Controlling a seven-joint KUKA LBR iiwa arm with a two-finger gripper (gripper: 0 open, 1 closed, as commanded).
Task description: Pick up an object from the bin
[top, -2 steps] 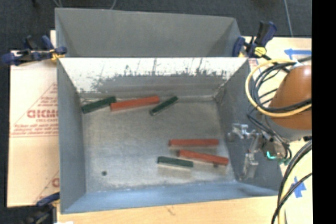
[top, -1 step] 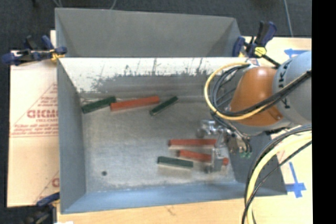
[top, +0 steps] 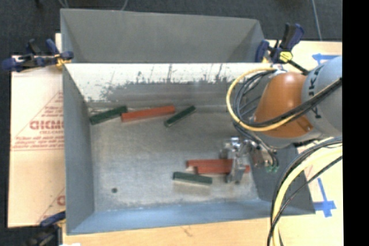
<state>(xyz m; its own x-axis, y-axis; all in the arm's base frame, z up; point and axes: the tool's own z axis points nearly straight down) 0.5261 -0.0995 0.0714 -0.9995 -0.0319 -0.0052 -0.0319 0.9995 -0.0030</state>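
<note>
- Grey bin point(top: 78, 141) floor: gripper point(top: 235, 173) is seen at the right end of a red bar point(top: 207, 167), beside a green bar point(top: 193, 178).
- Gripper's opening cannot be told.

A dark "K", partly cut off, on the robot arm point(top: 330, 106) grey casing

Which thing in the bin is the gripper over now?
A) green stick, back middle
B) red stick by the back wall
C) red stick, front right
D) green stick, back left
C: the gripper is over the right end of the red stick lying front right, with a green stick beside it, nearer the front wall.
</note>
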